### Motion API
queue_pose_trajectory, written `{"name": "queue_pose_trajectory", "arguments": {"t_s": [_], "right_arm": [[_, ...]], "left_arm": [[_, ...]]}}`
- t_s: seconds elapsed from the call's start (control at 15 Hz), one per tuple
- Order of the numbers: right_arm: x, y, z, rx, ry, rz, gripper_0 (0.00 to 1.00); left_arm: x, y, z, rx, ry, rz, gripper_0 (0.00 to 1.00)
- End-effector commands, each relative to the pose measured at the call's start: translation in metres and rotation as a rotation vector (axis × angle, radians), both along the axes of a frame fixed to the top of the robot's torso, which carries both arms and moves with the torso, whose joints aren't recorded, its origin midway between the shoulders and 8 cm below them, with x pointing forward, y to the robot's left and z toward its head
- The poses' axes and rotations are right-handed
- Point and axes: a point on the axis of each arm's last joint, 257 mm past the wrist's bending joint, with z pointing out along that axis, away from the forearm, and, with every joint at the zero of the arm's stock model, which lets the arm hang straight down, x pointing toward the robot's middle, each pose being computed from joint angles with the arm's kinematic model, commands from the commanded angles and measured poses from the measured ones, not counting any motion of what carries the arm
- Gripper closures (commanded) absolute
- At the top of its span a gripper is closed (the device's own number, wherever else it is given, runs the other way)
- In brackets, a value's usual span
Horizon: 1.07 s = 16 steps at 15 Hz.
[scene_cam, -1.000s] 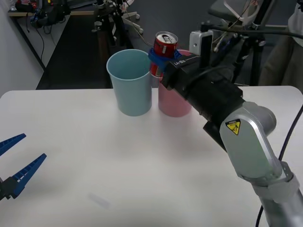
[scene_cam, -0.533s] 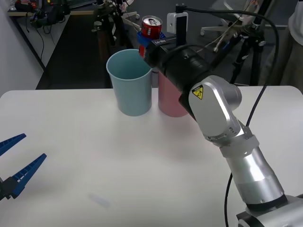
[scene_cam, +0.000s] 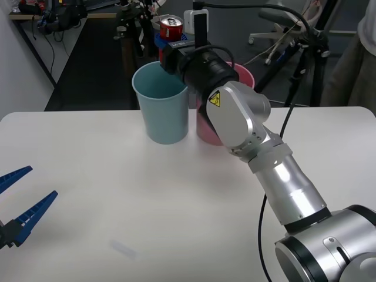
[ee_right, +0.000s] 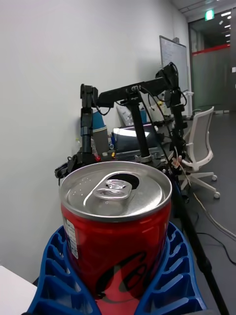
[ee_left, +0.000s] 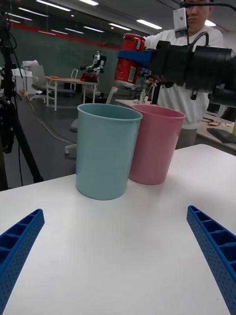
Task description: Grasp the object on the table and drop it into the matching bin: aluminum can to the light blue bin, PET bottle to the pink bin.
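Tabletop: white table (scene_cam: 117, 194), smooth, rounded corners, faint smudge near the front edge. Light blue bin (scene_cam: 160, 103) and pink bin (scene_cam: 218, 117) stand upright near the far edge, side by side and touching or nearly so; blue on the robot's left.

Right gripper (scene_cam: 170, 42) is raised, with its arm stretched across in front of the pink bin. Blue ribbed fingers (ee_right: 54, 275) clamped on the aluminum can (scene_cam: 171, 27). Can is upright, red, silver top, pull tab up. From the front it sits above the far rim of the blue bin; left wrist view puts it high over the two bins, about where they meet. Can't tell which mouth it is actually over.

Left gripper (scene_cam: 17, 205) low at the table's near left, jaws wide apart, holding nothing, well apart from the bins.

Room: dark floor, tripods and stands behind the table, office chair, desks, white wall at left, ceiling strip lights.
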Motion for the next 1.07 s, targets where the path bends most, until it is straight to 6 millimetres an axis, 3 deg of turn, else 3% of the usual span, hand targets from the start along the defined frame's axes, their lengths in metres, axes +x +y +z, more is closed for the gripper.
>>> {"name": "queue_pose_trajectory", "arguments": {"t_s": [0.07, 0.47, 0.53, 0.6, 0.67, 1.07], "right_arm": [[-0.0017, 0.0080, -0.0017, 0.001, 0.006, 0.010, 1.00], [-0.0045, 0.0136, -0.0023, -0.006, 0.000, 0.018, 1.00], [-0.0050, 0.0147, -0.0023, -0.008, -0.001, 0.019, 0.91], [-0.0046, 0.0134, -0.0006, -0.006, -0.008, 0.015, 0.25], [-0.0046, 0.0133, 0.0000, -0.008, -0.012, 0.012, 0.00], [-0.0044, 0.0123, 0.0017, -0.018, -0.026, 0.006, 0.00]], "left_arm": [[0.0000, 0.0000, 0.0000, 0.000, 0.000, 0.000, 0.00], [0.0000, 0.0000, 0.0000, 0.000, 0.000, 0.000, 0.00], [0.0000, 0.0000, 0.0000, 0.000, 0.000, 0.000, 0.00], [0.0000, 0.0000, 0.0000, 0.000, 0.000, 0.000, 0.00], [0.0000, 0.0000, 0.0000, 0.000, 0.000, 0.000, 0.00], [0.0000, 0.0000, 0.0000, 0.000, 0.000, 0.000, 0.00]]}}
